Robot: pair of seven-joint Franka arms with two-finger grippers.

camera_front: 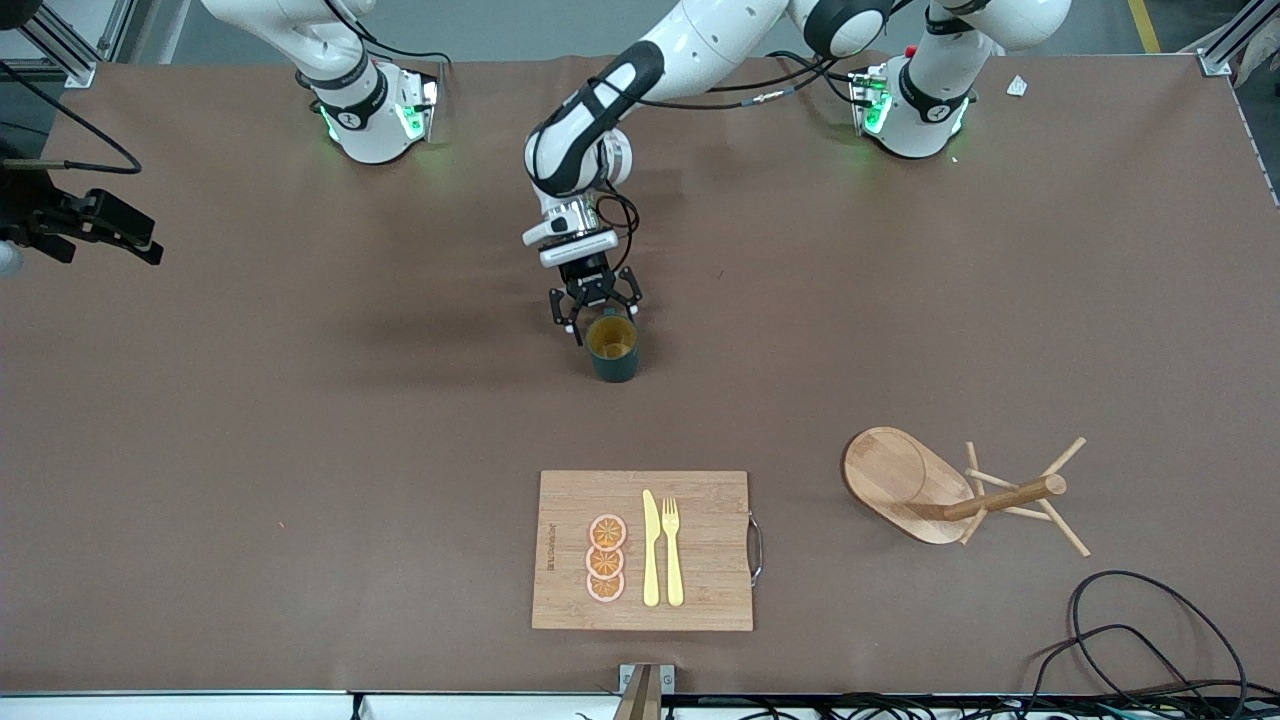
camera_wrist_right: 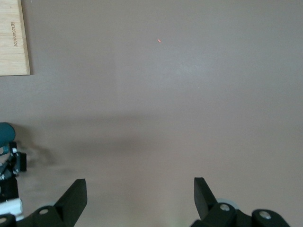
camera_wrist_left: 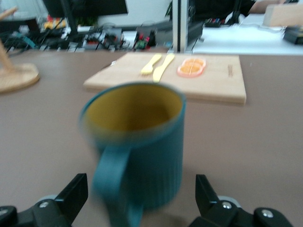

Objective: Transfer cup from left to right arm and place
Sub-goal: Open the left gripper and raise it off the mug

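Note:
The cup [camera_front: 612,348], a dark teal mug with a yellowish inside, stands upright on the brown table near its middle. My left gripper [camera_front: 598,315] is low at the cup on the side of the robots' bases, open. In the left wrist view the cup [camera_wrist_left: 142,142] fills the middle with its handle toward the gripper [camera_wrist_left: 140,183], and the fingertips [camera_wrist_left: 78,185] stand apart from it on either side. My right gripper [camera_wrist_right: 140,187] is open and empty, high over bare table; a sliver of the cup [camera_wrist_right: 4,135] shows at the edge of its view.
A wooden cutting board [camera_front: 710,560] lies nearer the front camera, with three orange slices [camera_front: 606,558], a yellow knife [camera_front: 651,550] and a fork [camera_front: 672,550]. A wooden peg rack [camera_front: 960,490] stands upright toward the left arm's end. Cables [camera_front: 1150,640] trail at the front corner.

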